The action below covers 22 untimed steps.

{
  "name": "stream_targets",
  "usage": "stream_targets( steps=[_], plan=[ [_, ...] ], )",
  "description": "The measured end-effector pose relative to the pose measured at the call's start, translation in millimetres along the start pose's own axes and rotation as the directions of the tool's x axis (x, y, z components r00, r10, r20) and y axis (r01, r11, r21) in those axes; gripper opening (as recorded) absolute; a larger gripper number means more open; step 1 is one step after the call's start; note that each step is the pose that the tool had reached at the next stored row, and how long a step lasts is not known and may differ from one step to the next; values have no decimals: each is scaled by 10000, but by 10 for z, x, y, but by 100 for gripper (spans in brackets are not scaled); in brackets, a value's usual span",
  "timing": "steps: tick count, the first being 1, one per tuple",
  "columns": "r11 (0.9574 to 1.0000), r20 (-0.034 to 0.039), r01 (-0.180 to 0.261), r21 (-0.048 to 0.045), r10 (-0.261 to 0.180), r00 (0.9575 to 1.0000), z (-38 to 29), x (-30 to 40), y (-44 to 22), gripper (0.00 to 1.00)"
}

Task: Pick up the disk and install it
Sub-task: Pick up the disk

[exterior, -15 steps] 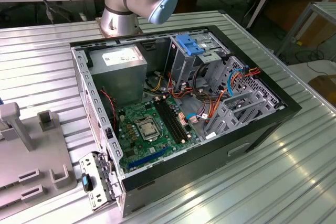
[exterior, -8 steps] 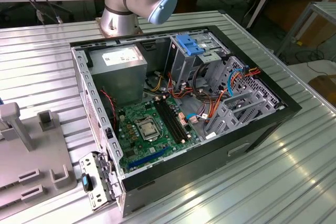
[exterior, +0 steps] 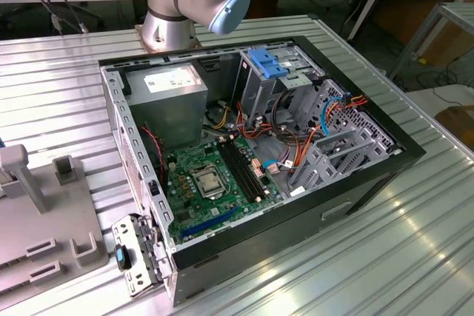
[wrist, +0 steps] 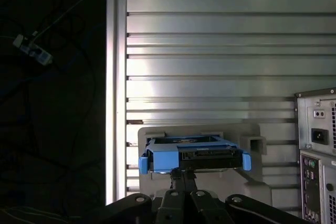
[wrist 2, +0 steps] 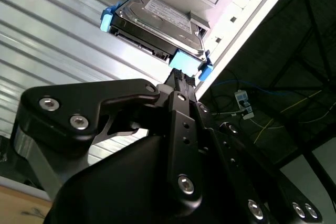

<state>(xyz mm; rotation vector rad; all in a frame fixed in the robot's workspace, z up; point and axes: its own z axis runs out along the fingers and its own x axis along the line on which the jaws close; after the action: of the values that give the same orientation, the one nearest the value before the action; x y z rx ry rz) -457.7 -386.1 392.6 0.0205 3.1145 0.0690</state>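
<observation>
Ribbed aluminium table (wrist: 210,51) carries a pale grey moulded holder (wrist: 231,182) at its edge. The rear panel of an open black computer case (wrist: 315,156) stands just beside it.

In the exterior view the case (exterior: 370,175) lies on its side. Exposed inside are a green motherboard (exterior: 211,183), a grey power supply (exterior: 167,86), red and orange cables (exterior: 296,146), and a perforated metal drive cage (exterior: 348,146) near a blue bracket (exterior: 268,62).

The disk (wrist: 194,153) sits on the holder. It is a flat dark body with a white label, framed in bright blue plastic with end tabs, as also seen in the second wrist view (wrist 2: 157,24).

The black gripper (wrist: 184,172) meets the disk's connector edge (wrist 2: 177,80). It has not clamped the disk.
</observation>
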Motion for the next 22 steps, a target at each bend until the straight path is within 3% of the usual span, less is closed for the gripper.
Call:
stream_targets(
  steps=[4, 7, 9, 11, 13, 14, 20, 22],
  plan=[
    [9998, -8, 180, -5, -180, 9998, 0, 1, 0, 11],
    [9932, -49, 1167, -34, -1168, 9931, 1, 0, 0, 11],
    [9835, -76, 1809, -54, -1809, 9835, 0, 0, 0, 11],
    [9693, -101, 2456, -77, -2457, 9693, 0, 0, 0, 11],
    [9612, -112, 2757, -88, -2758, 9611, 0, 0, 0, 11],
    [9533, -122, 3019, -98, -3020, 9532, 0, 0, 0, 11],
    [9226, -154, 3855, -127, -3857, 9225, 0, 0, 0, 11],
    [9041, -168, 4270, -145, -4272, 9040, 0, 0, 0, 11]
  ],
)
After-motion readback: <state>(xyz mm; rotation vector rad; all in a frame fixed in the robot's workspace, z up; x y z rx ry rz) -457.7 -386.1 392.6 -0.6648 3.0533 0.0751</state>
